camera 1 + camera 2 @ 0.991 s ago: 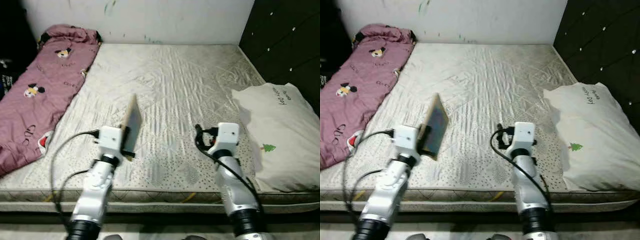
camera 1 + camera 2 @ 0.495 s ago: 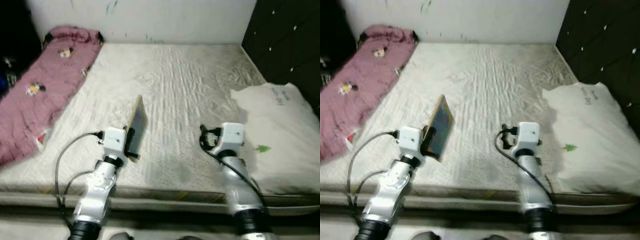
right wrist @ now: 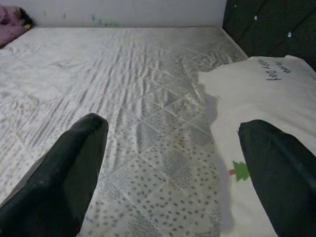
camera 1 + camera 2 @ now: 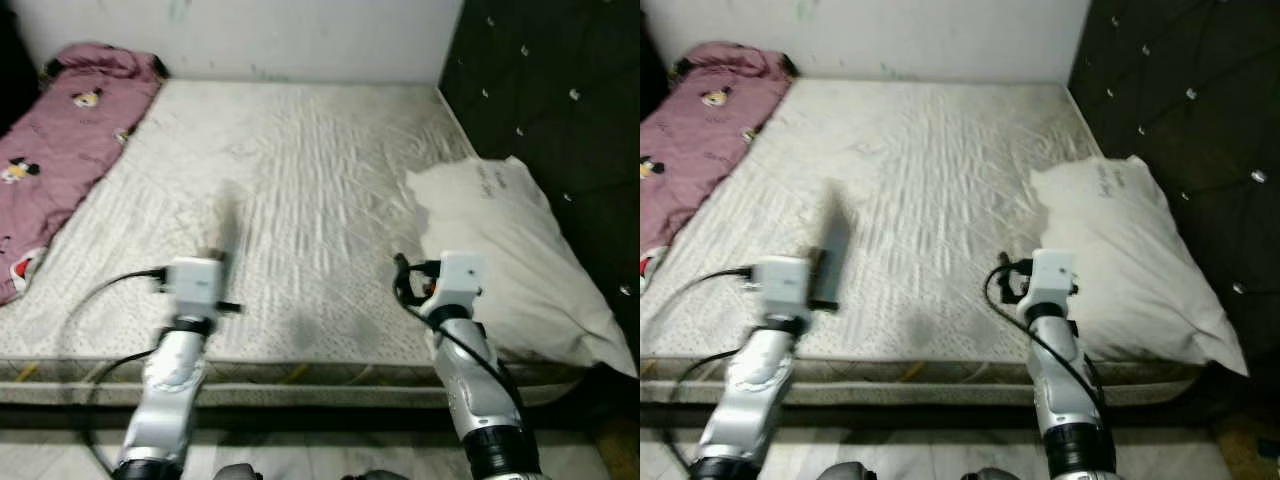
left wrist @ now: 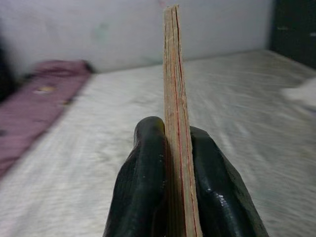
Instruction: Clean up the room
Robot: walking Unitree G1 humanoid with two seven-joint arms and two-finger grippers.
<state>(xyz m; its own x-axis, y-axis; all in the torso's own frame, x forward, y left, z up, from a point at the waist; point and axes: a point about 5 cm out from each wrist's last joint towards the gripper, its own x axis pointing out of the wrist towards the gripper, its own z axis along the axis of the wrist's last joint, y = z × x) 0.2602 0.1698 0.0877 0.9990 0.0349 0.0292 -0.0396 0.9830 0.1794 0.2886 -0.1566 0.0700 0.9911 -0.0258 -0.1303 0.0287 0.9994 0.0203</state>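
Wooden board (image 5: 176, 123) pinched upright in left gripper (image 5: 178, 187); right gripper (image 3: 168, 173) wide, empty. Keep grip firm; pillow (image 4: 500, 250) at two o'clock on bed (image 4: 300, 180).

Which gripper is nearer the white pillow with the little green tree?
Right. The right gripper hovers open at the white pillow's edge; the left gripper, clamping a thin wooden board, is across the mattress.

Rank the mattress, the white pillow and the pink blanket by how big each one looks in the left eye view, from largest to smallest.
1. mattress, plainly the largest.
2. white pillow.
3. pink blanket, which looks a little smaller; the picture's edge cuts it off, though, and it lies farther away, so its place after the pillow is unsure.
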